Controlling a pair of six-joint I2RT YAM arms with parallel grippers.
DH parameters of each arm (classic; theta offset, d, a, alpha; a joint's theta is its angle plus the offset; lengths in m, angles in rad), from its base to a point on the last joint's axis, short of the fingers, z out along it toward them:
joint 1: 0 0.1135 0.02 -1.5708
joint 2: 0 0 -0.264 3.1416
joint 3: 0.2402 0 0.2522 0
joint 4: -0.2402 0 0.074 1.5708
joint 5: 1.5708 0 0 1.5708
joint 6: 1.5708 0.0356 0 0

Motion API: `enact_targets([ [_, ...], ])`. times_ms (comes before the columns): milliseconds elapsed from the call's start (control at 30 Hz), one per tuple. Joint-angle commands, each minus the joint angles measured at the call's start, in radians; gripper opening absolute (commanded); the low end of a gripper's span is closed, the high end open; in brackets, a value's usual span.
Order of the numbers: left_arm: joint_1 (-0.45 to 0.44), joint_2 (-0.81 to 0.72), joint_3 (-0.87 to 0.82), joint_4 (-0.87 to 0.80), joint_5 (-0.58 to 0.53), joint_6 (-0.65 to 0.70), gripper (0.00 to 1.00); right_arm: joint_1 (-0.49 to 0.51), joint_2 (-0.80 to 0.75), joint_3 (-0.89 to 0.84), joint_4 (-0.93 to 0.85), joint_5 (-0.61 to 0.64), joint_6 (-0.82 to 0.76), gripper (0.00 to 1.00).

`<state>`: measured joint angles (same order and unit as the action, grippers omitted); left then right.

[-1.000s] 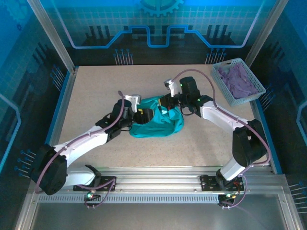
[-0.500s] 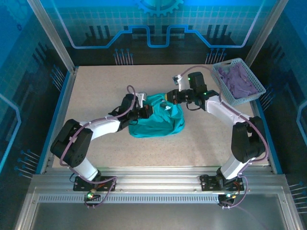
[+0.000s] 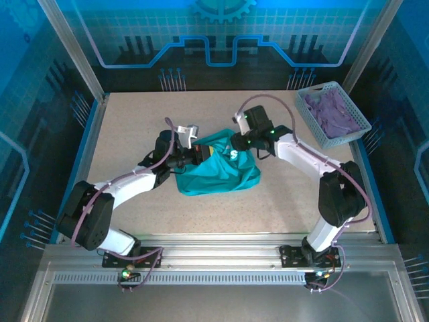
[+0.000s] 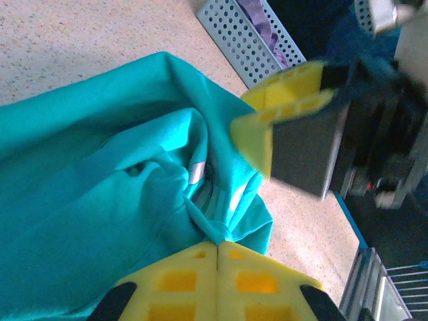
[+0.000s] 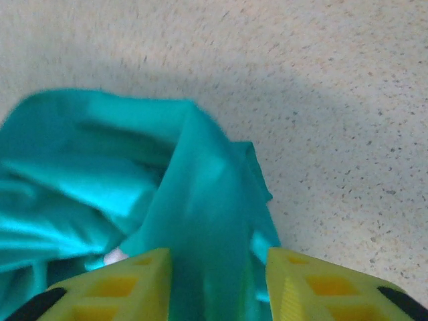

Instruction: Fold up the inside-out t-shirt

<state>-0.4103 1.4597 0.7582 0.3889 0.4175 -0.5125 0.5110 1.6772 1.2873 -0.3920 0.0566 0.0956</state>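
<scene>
Find the t-shirt (image 3: 218, 171) bunched at the middle of the desk (image 3: 127, 127). The left gripper (image 4: 219, 244) fingers are pressed together, pinching a fold of it. The right gripper (image 5: 217, 257) fingers stand parted, with a ridge of fabric between them.

No legible txt, labels or nos. anywhere

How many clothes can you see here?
2. A teal t-shirt lies bunched in the middle; a purple cloth sits in the basket at the far right. More could hide under it.
</scene>
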Motion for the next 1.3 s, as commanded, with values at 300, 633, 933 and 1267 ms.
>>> enact_targets([
  [300, 0.005, -0.046, -0.009, -0.051, 0.004, 0.058, 0.0, 0.064, 0.123, 0.039, 0.053, 0.002, -0.012, 0.5],
  [633, 0.142, -0.126, -0.07, -0.154, -0.197, -0.034, 0.0, -0.144, -0.203, -0.086, 0.314, -0.655, 0.227, 0.0],
  [933, 0.131, -0.125, -0.028, -0.276, -0.254, 0.044, 0.27, -0.143, -0.16, -0.151, 0.484, -0.822, 0.368, 0.0],
  [1267, -0.121, -0.28, -0.068, -0.304, -0.371, 0.193, 0.57, -0.144, -0.087, -0.112, 0.43, -0.809, 0.366, 0.0],
])
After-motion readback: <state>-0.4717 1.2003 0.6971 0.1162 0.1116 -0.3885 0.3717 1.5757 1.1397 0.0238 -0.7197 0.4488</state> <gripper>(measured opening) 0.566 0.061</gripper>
